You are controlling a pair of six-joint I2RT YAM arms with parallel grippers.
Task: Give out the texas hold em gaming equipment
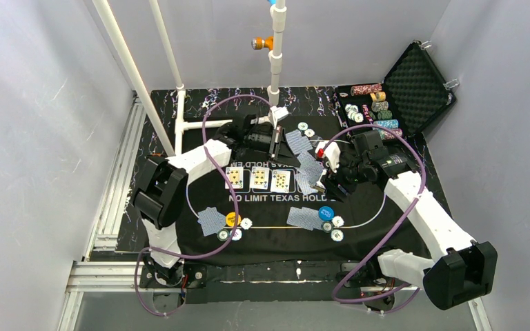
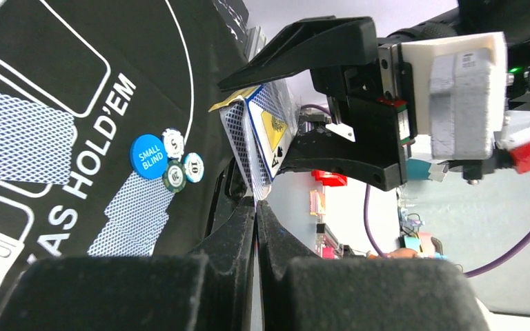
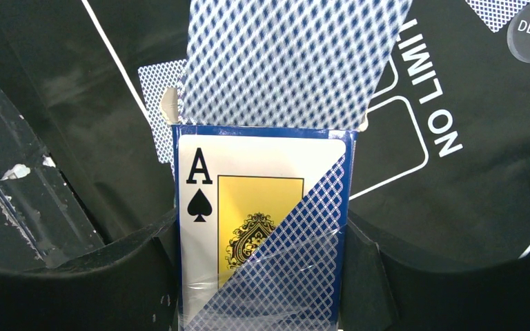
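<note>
My right gripper [image 1: 329, 171] is shut on a blue card box [image 3: 262, 227] printed with an ace of spades, one finger on each side. A blue-backed playing card [image 3: 290, 62] sticks out of the box top. My left gripper [image 2: 257, 207] is shut, its tips pinching the edge of a playing card [image 2: 257, 162] at the box mouth. Three face-up cards [image 1: 259, 178] lie in the mat's printed boxes. A yellow button [image 1: 232, 220] and a blue button [image 1: 326, 212] each have face-down cards and three chips beside them.
The black mat [image 1: 269, 238] covers the table. An open black case [image 1: 417, 83] at the back right holds chip stacks [image 1: 379, 107]. Two chips [image 1: 306, 129] and loose face-down cards [image 1: 309, 172] lie between the grippers. A white pole [image 1: 276, 62] stands behind.
</note>
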